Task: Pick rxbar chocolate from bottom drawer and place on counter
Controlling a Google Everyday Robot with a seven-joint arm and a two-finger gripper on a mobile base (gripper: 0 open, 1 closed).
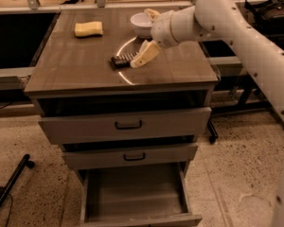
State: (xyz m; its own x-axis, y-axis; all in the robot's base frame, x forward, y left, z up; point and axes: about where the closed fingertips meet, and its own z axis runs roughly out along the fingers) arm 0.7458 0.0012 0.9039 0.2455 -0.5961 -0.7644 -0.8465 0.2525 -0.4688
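The pale two-finger gripper (137,60) sits low over the middle of the flat grey-brown wood-grain counter (71,67), its tip near the right end of the small dark wrapped rxbar chocolate (120,61). Whether it is pinching the bar or has spread clear of it, I cannot tell.

The bar lies flat on the counter, just left of the gripper and inside the bright curved light arc (123,75). It is well away from every edge. The deep bottom drawer (132,193) stands pulled out below, with nothing visible inside.

The likely risk is in the retreat. The white bowl (139,24) stands just behind the wrist and could be knocked.

The bar's long axis runs left to right, its left end angled slightly nearer. The yellow sponge (88,29) rests far left, well apart.
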